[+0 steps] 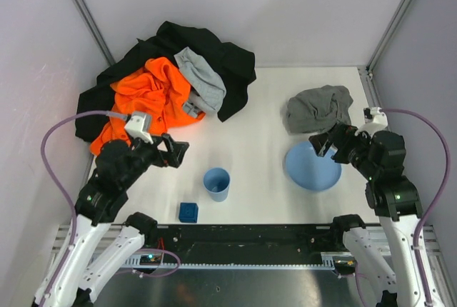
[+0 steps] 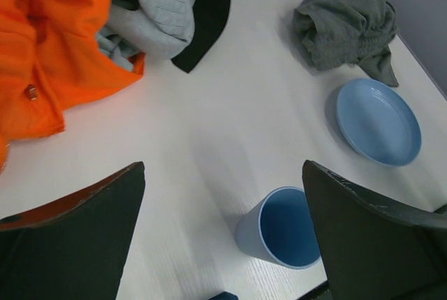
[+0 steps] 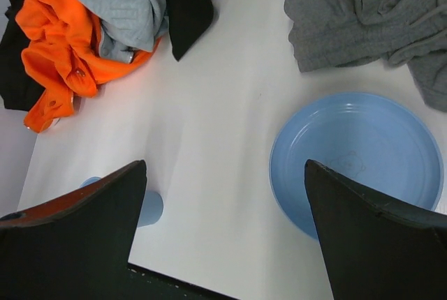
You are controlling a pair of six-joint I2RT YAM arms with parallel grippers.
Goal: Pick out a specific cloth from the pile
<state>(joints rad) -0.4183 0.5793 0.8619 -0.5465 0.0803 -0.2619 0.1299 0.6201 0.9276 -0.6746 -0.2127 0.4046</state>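
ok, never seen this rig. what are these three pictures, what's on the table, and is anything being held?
Two robot arms are bolted at the near edge of the table. The top picture looks down from above; the other two come from cameras on each wrist, so the dark wedges there are that arm's own fingers. On it: a pile of clothes with black, orange and light grey pieces, a darker grey cloth lying apart beside a blue plate, a blue cup and a small blue block. The left gripper and right gripper are both open and hold nothing.
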